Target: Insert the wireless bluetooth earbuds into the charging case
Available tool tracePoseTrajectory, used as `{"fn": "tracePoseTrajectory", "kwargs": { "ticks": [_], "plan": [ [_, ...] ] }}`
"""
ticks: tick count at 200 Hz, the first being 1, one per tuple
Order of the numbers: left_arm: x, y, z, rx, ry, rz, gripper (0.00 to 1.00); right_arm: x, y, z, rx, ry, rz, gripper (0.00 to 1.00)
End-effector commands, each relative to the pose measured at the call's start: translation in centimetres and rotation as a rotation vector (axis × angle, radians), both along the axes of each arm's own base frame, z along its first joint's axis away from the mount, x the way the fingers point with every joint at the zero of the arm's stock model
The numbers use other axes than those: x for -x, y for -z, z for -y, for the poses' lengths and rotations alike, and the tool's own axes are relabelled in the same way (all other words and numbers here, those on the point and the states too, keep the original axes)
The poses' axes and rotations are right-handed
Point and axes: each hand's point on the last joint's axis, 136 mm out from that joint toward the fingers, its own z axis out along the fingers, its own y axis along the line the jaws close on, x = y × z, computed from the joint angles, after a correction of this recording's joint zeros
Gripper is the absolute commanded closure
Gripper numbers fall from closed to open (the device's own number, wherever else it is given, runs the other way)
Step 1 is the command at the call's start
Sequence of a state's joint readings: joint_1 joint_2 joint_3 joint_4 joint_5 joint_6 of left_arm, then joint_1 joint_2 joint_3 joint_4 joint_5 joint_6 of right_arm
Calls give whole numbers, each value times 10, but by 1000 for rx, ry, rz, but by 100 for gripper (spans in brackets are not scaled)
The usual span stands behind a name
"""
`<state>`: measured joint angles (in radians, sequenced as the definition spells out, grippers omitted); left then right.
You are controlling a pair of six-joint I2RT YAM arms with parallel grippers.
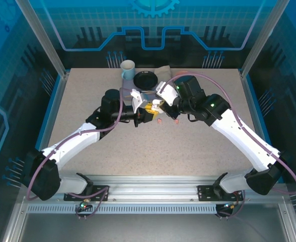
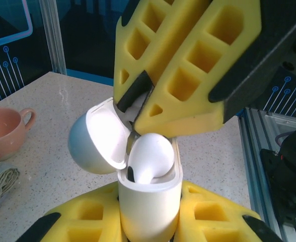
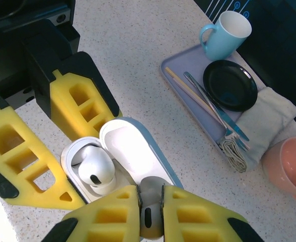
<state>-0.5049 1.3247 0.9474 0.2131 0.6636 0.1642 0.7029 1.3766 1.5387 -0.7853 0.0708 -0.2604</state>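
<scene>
White earbud (image 3: 95, 169) sits in the open charging case (image 3: 133, 151) my left gripper (image 2: 150, 212) clamps; my right gripper (image 3: 150, 194) pinches a second earbud (image 3: 150, 214).

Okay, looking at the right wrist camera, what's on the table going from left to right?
Black plate → pink mug.
</scene>
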Motion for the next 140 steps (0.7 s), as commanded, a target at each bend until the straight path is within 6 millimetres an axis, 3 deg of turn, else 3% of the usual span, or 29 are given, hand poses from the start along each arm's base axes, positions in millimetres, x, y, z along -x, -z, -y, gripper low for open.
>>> {"fn": "tracePoseTrajectory", "kwargs": {
  "ticks": [1, 44, 140],
  "plan": [
    [4, -32, 0, 47, 22, 94, 100, 12, 3, -7, 25, -47, 7, 97],
    [4, -31, 0, 52, 20, 91, 100, 9, -1, -6, 24, -24, 33, 82],
    [0, -27, -2, 84, -7, 101, 100, -6, -61, -8, -109, 23, 114, 57]
  ]
}}
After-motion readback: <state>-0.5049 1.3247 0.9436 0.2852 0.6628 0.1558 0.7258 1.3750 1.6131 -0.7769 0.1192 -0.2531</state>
